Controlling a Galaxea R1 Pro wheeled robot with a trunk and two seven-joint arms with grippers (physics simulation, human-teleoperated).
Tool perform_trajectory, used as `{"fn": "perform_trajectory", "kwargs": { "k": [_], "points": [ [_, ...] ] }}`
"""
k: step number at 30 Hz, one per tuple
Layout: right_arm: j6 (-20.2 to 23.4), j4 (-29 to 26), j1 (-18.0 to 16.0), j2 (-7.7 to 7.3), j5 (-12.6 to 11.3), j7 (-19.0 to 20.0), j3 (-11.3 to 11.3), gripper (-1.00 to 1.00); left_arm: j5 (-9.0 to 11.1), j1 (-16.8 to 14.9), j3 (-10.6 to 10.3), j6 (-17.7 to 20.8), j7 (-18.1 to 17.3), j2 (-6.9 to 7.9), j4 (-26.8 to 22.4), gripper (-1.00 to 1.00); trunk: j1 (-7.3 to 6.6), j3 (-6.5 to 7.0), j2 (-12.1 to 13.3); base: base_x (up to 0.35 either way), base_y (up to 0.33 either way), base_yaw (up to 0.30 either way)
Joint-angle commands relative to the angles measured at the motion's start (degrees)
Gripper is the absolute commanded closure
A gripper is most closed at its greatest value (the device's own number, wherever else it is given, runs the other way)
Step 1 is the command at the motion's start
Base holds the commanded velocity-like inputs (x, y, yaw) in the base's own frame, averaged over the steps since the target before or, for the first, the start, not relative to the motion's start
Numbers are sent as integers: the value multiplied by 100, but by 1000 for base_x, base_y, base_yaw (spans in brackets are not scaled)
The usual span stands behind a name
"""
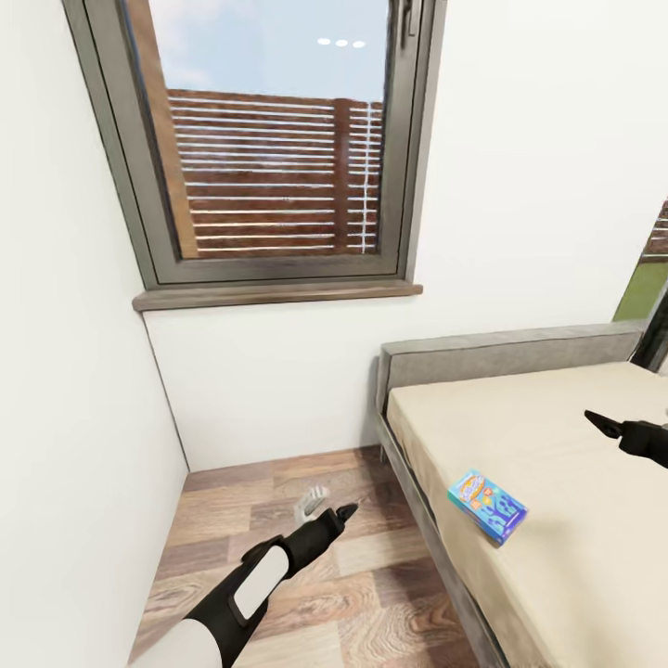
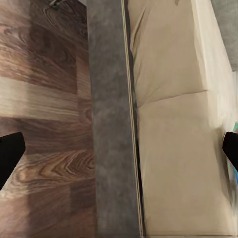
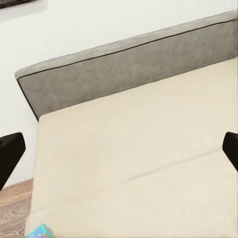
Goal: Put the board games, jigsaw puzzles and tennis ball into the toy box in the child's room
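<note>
- Right gripper hovers over the bed, fingers spread wide and empty.
- Blue-purple board game lies on the mattress, between both grippers, nearer the right.
- Left gripper hangs above the floor, jaws apart.
- Right arm cut off at the frame edge.

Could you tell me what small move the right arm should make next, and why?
Probably lower the right gripper toward the blue board game on the bed. Its jaws stand open and empty above the mattress, and the box lies flat, nearer the bed's edge than the gripper.
</note>
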Motion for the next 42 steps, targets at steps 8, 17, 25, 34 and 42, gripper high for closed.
{"fn": "perform_trajectory", "kwargs": {
  "k": [8, 17, 25, 34, 42],
  "points": [
    [50, -73, 15, 15, -37, 10, -9, -100, 49, -4, -8, -7, -24, 6, 25, -100, -1, -7, -2, 0, 0, -286],
    [41, -182, 109, 16, -42, 18, -9, -100, 69, -4, -1, -77, -25, 22, 24, -100, -1, -7, -2, 0, 0, -266],
    [26, -227, 170, 16, -45, 20, -9, -100, 77, 8, 0, -257, -29, 38, 18, -100, -1, -7, -2, 0, 0, -78],
    [16, -238, 189, 16, -45, 34, -9, -100, 72, 13, -4, -312, -26, 45, 10, -100, -1, -7, -2, 0, 114, -13],
    [0, -233, 193, 9, -50, 38, -16, -100, 73, 13, -5, -304, -25, 45, 8, -100, -1, -7, -2, 1, 47, -1]
  ]
}}
